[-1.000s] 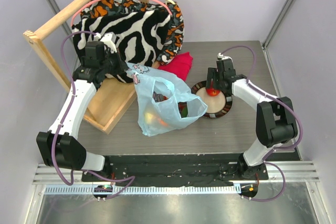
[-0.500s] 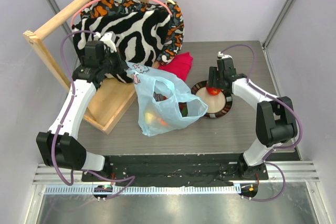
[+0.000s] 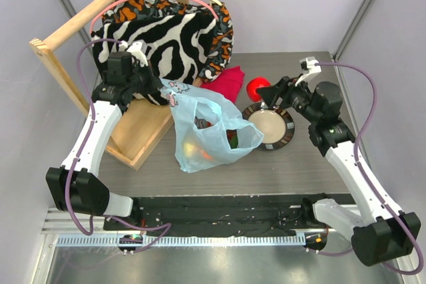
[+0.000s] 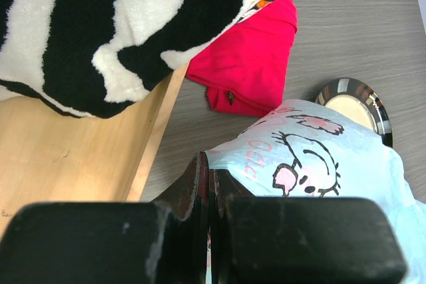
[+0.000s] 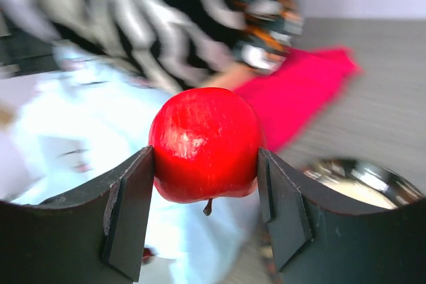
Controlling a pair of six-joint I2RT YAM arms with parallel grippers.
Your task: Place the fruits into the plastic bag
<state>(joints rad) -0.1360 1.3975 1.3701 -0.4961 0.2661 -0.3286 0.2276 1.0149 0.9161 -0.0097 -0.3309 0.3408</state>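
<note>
Top: R gripper (image 3: 261, 91) clamps apple (image 3: 254, 87) just beyond plate (image 3: 287, 132). L gripper (image 3: 160, 88) pinches handle of bag (image 3: 213, 131), which sits on table (image 3: 299, 71).
L wrist: bag film looks thin, floppy.
R wrist: apple prob. hard, slick; held by its sides.

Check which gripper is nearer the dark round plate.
Right. The right gripper, holding the red toy apple, hovers at the far rim of the plate; the left gripper pinches the handle of the light-blue plastic bag, beyond it.
</note>
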